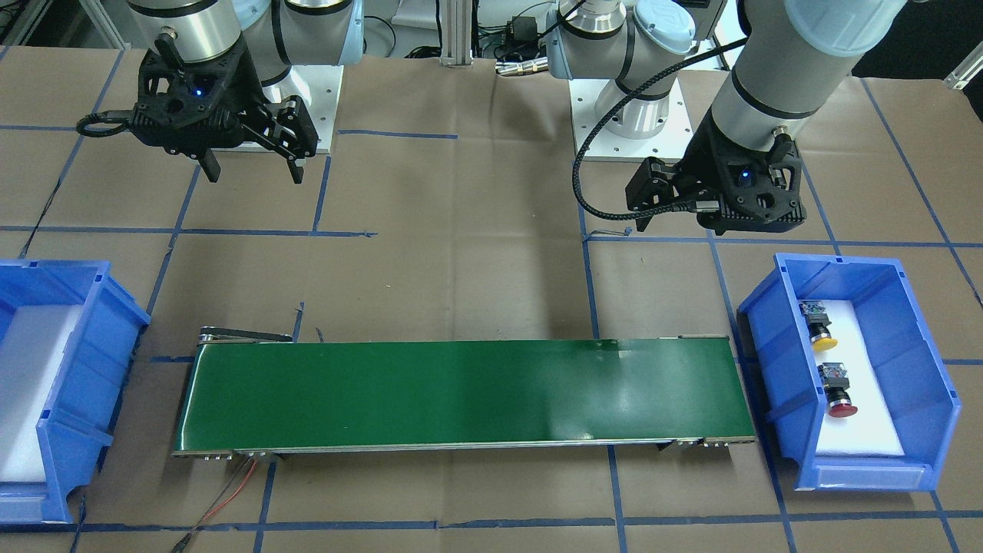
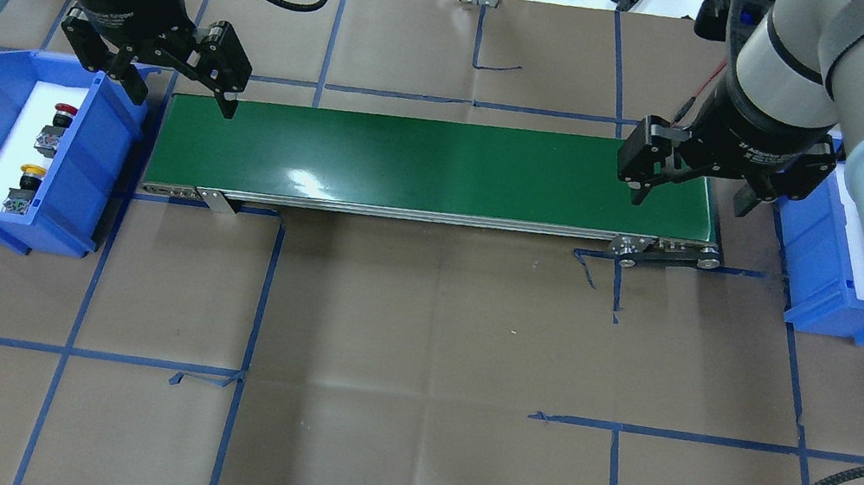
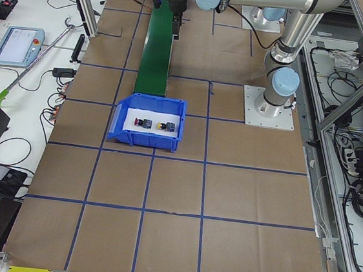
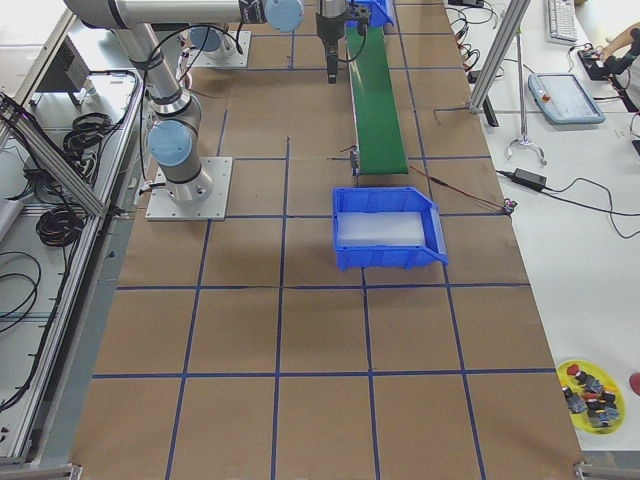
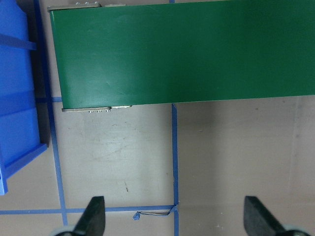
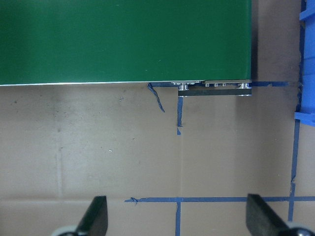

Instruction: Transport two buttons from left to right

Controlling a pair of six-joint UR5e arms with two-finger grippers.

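Nearest us, the left fingers [image 5: 95,216] stand spread wide and hold nothing, above the brown table [image 1: 461,269] beside one end of the green belt [image 1: 461,395]. The right fingers [image 6: 98,216] hang equally wide and bare by the other end. We see both buttons lying apart on white foam in the left blue bin [image 1: 918,346], the yellow button [image 1: 820,326] nearer the robot than the red button [image 1: 837,392].
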